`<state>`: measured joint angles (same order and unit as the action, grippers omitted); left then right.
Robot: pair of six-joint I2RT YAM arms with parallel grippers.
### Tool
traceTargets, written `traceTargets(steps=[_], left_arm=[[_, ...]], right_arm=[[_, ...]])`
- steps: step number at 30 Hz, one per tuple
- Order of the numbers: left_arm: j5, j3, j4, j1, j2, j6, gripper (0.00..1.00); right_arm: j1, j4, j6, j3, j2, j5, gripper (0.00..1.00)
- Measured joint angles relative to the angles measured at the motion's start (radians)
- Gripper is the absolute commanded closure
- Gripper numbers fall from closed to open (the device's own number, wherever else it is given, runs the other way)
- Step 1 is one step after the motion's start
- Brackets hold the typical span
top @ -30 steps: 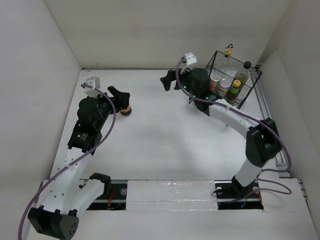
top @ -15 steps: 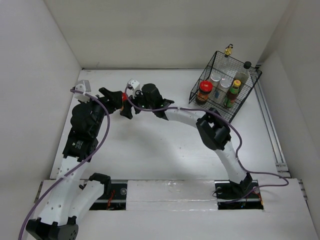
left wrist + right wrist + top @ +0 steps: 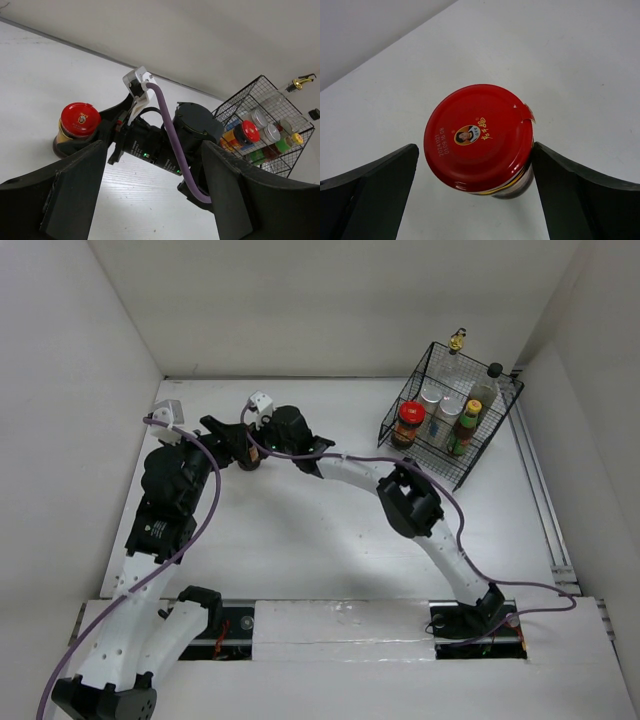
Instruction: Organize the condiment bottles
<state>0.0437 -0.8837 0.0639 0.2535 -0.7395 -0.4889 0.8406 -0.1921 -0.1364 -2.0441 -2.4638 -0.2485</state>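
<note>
We find the right gripper's (image 3: 475, 150) jaws released, straddling the red-lidded jar (image 3: 477, 137) upright on the surface (image 3: 570, 60). Left gripper's (image 3: 153, 145) jaws are released and empty nearby. The other bottles (image 3: 440, 415) stand in the wire basket (image 3: 404, 395).

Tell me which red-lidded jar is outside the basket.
The jar standing on the table between the fingers of the right gripper; the other jar sits inside the wire basket.
</note>
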Motion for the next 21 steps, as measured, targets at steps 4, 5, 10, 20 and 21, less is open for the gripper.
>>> traceTargets(steps=[4,5,10,20,21], left_arm=[[-0.006,0.000,-0.001,0.000,-0.004,0.000,0.28],[-0.007,0.000,0.000,0.000,-0.006,0.001,0.28],[-0.009,0.000,0.000,0.000,-0.013,0.000,0.28],[-0.024,0.000,-0.006,0.000,-0.016,0.000,0.28],[-0.027,0.000,-0.008,0.000,-0.017,0.001,0.28]], right_arm=[[0.001,-0.032,-0.050,-0.019,-0.037,0.011,0.13],[0.000,-0.049,-0.069,-0.019,-0.045,0.018,0.17],[0.000,-0.128,-0.150,-0.022,-0.068,0.054,0.41],[-0.019,-0.363,-0.251,0.444,0.180,0.048,0.48],[-0.026,-0.360,-0.257,0.516,0.237,0.039,0.48]])
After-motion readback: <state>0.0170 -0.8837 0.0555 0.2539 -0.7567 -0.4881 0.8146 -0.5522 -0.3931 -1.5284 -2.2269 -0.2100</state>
